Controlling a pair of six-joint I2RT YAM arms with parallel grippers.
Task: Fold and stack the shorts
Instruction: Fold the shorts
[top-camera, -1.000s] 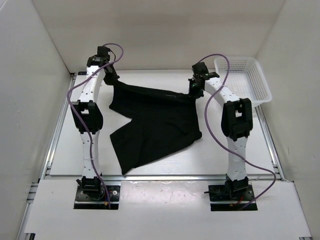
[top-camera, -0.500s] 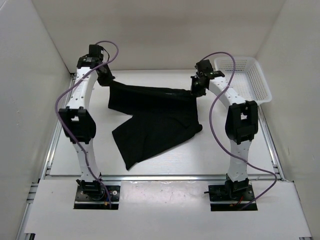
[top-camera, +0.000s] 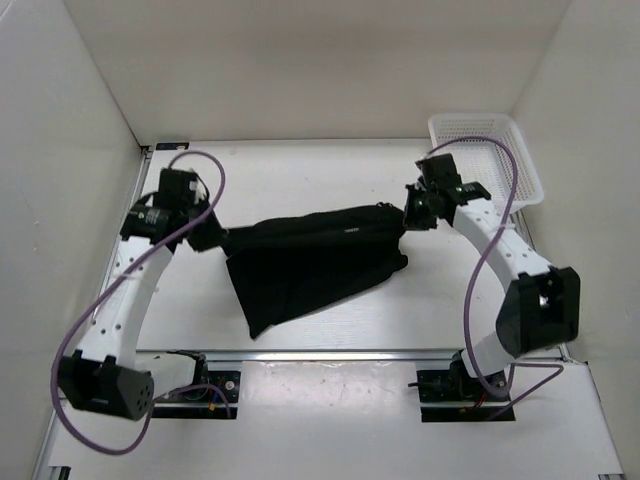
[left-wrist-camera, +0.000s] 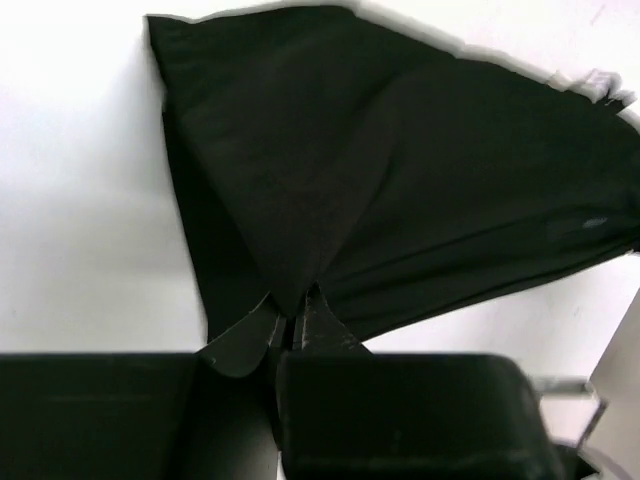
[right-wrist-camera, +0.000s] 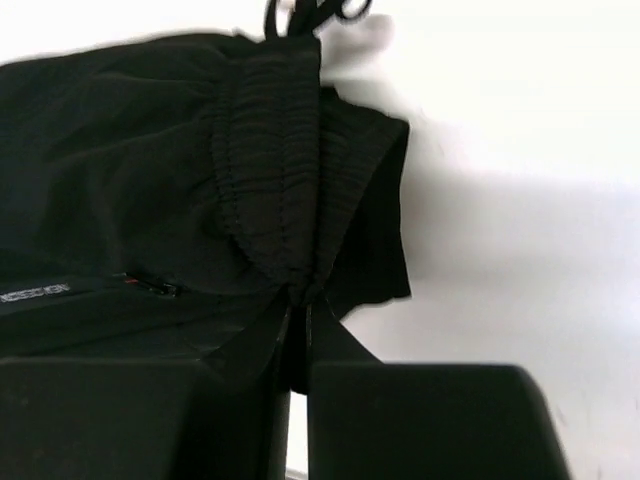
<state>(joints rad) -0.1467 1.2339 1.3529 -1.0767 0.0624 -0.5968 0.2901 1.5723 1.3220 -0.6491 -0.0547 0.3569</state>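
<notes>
The pair of plain black soft fabric shorts (top-camera: 315, 265) lies across the middle of the white table (top-camera: 300, 170), stretched by one long edge between the two arms. The rest of the cloth spreads toward the near side, with one leg trailing to a point near the front rail. The left gripper (top-camera: 210, 238) has its fingers pinched together on a corner of the fabric, which fans away from the fingertips in the left wrist view. The right gripper (top-camera: 408, 212) is clamped on the gathered elastic waistband (right-wrist-camera: 270, 170), and the ribbed band bunches right at its tips. The white plastic mesh basket (top-camera: 520, 165) stands at the far right corner, apart from the cloth and holding nothing that can be seen. This looks like the fold itself: both ends of one edge are gripped and taut, already swinging over the half that lies flat. The held edge hangs well clear of the surface. The next move probably calls for both grippers to open and let the held edge drop. That would bring the held edge down onto the opposite edge so the two layers line up. Both should let go together, since slack on either side would let the soft cloth sag and crease.
</notes>
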